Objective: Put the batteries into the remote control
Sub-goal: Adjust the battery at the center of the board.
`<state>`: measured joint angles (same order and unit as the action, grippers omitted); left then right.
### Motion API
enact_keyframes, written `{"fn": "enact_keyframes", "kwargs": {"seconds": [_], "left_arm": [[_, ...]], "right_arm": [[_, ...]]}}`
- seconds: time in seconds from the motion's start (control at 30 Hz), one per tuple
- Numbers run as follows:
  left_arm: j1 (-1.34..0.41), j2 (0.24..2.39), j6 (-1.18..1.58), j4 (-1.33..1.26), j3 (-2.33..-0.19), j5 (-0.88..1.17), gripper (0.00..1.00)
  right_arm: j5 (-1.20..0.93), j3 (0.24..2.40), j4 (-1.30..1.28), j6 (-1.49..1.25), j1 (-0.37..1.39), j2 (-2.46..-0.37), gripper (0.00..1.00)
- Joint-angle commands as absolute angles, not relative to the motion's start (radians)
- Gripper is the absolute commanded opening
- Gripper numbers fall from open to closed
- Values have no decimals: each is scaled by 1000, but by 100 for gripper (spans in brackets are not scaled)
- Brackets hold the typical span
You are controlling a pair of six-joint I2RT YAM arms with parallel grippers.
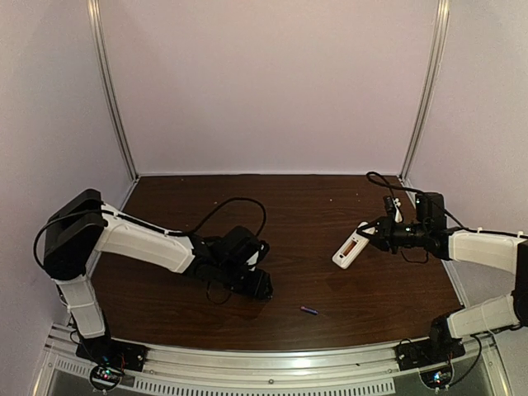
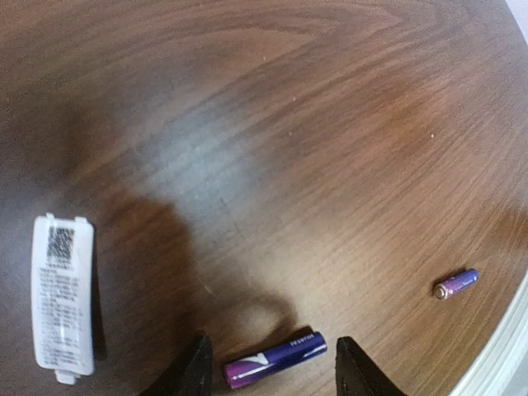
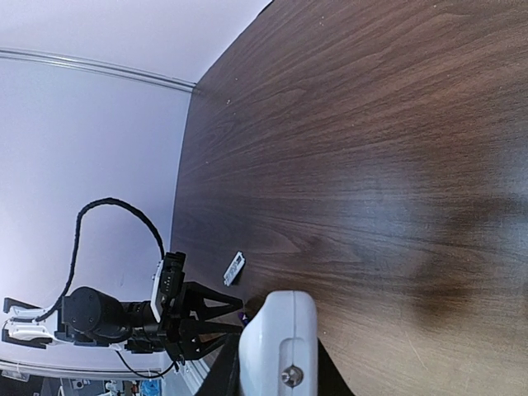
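My right gripper (image 1: pixel 369 233) is shut on one end of the remote control (image 1: pixel 351 247), a slim white bar held above the table at the right with its reddish recessed compartment facing up. In the right wrist view the remote (image 3: pixel 280 342) fills the space between my right gripper's (image 3: pixel 278 375) fingers. My left gripper (image 2: pixel 272 341) stands open low over the table, with one purple battery (image 2: pixel 275 360) lying between its fingers and a gap on each side. A second battery (image 2: pixel 456 283) lies apart to the right, and it also shows from above (image 1: pixel 308 310).
A small plain white cover piece (image 2: pixel 62 299) with a printed label lies flat on the dark wooden table (image 1: pixel 305 206), left of the left gripper (image 1: pixel 262 286). A metal rail (image 1: pixel 272 363) runs along the near edge. Pale walls enclose the table on three sides.
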<state>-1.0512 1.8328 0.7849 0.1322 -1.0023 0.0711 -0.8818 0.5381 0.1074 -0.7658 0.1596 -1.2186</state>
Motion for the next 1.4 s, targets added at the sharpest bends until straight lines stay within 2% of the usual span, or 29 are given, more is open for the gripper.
{"fn": "enact_keyframes", "kwargs": {"seconds": [0.0, 0.23, 0.43, 0.6, 0.77, 0.9, 1.2, 1.37], "left_arm": [[-1059, 1861, 623, 246, -1090, -35, 53], [-1084, 1932, 457, 315, -1185, -11, 48], [-1083, 1821, 392, 317, -1143, -72, 45], [-1084, 1793, 180, 379, -1157, -43, 45], [-1100, 1791, -118, 467, -1206, 78, 45], [-1110, 1793, -362, 525, -1233, 88, 40], [-1061, 1981, -637, 804, -1510, 194, 34], [-1055, 2017, -703, 846, -1545, 220, 32]], "right_arm": [[-875, 568, 113, -753, 165, -1221, 0], [-877, 563, 120, -756, 164, -1215, 0], [-880, 566, 122, -757, 164, -1217, 0], [-883, 565, 128, -759, 164, -1222, 0], [-884, 561, 132, -761, 164, -1220, 0], [-887, 560, 146, -770, 164, -1219, 0], [-895, 557, 149, -774, 165, -1208, 0], [-897, 554, 144, -775, 164, -1192, 0]]}}
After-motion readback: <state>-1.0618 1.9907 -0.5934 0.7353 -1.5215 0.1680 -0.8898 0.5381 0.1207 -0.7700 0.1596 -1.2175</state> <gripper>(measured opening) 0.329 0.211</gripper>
